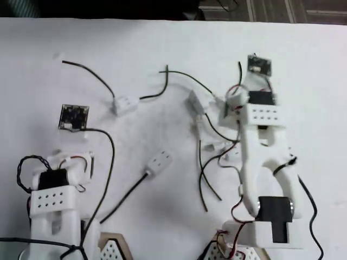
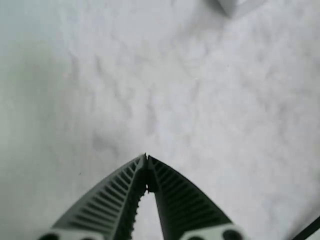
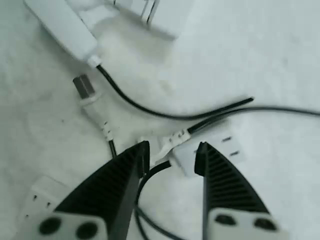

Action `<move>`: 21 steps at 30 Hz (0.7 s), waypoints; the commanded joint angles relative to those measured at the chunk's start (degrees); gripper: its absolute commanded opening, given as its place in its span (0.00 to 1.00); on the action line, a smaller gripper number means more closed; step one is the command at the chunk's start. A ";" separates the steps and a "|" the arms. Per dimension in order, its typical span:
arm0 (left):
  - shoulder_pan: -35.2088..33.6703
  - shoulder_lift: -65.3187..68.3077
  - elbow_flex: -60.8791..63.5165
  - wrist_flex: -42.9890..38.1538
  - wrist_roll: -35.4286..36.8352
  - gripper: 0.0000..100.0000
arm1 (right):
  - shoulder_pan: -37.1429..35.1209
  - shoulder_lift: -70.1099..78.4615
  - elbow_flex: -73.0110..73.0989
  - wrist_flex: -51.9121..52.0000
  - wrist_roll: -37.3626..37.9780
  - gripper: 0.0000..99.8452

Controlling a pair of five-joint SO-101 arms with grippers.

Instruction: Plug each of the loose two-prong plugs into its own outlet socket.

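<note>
While the left arm sits in the lower left of the high view, its left gripper (image 2: 146, 160) is clenched on nothing, tips touching over bare white table (image 2: 210, 100). The right arm stretches up the right side of that frame, and the right gripper (image 3: 172, 148) is partly open, low over a tangle. A slotted socket block (image 3: 215, 150) lies between its fingers, up against one of them. A white cable end (image 3: 167, 141) is just beside it, and honestly I can't tell if it's seated. A loose plug (image 3: 85, 89) with a grey tip lies near but apart. In the high view, an upper socket block (image 1: 124, 104) sits left of centre. A middle socket block (image 1: 160, 161) sits below it, well apart, each trailing a black cord. Thin black wires (image 1: 205, 181) loop just left of the right arm.
</note>
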 commanded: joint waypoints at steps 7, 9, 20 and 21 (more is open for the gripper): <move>-0.04 -1.19 -0.09 -1.05 -0.53 0.03 | -6.90 -2.42 1.49 0.75 -18.73 0.20; -0.04 -1.19 -0.09 -1.05 -0.53 0.03 | -7.08 -2.42 2.99 -1.54 -21.27 0.20; -0.04 -1.19 0.18 -1.05 -0.53 0.03 | -6.81 -2.42 14.68 -16.40 -24.62 0.20; -0.04 -1.19 0.18 -1.05 -0.53 0.03 | -6.73 -2.42 15.56 -17.80 -24.62 0.20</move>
